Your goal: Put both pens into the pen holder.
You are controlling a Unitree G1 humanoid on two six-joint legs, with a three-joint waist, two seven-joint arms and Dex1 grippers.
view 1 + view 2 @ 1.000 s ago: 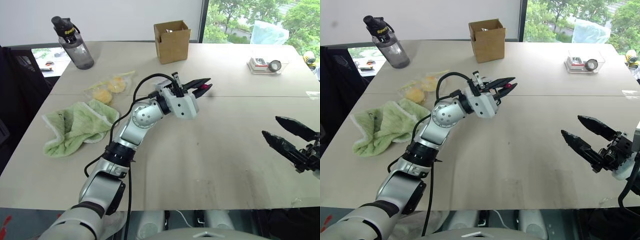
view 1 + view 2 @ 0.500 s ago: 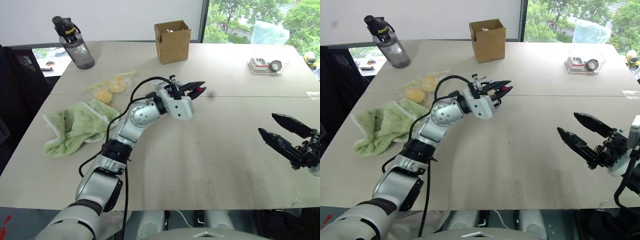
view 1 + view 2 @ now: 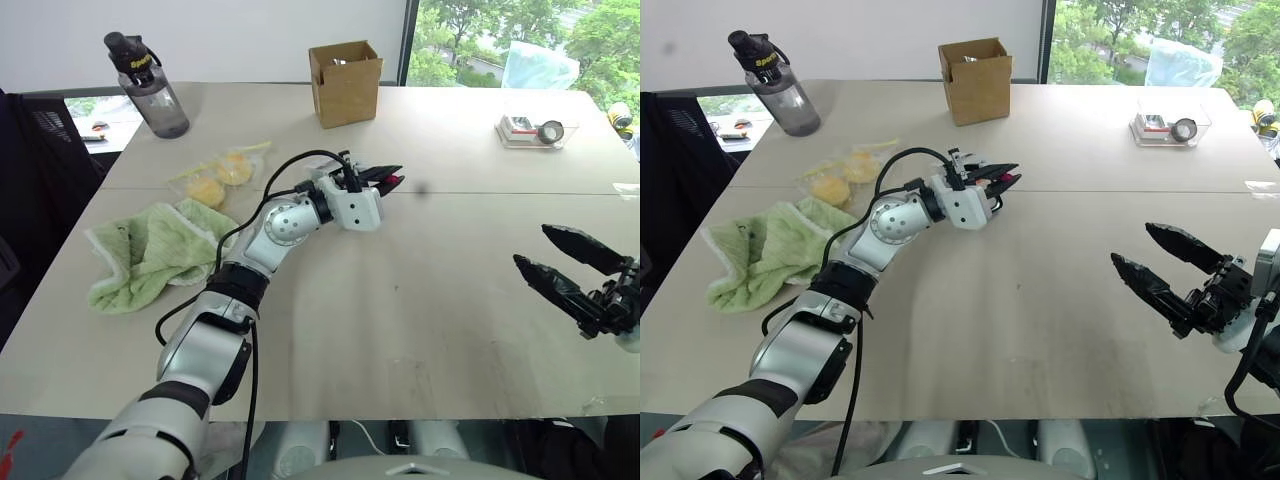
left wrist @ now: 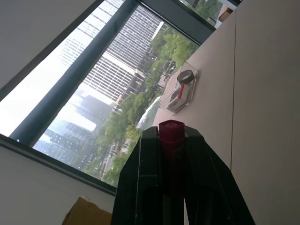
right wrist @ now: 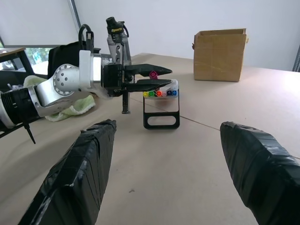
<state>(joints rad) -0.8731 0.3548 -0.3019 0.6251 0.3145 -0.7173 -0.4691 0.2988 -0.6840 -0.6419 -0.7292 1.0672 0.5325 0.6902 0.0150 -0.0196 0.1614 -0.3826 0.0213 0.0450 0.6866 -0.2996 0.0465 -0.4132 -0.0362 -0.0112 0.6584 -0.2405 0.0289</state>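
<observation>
left end effector grips magenta-ended pen above pen holder.

From my head views the left claw covers the pen holder. The magenta-ended pen shows me just its tip between the fingers. The holder's contents are coloured pens.

We see bare beige tabletop across the frame's centre; a brown cardboard box blocks upper centre.
</observation>
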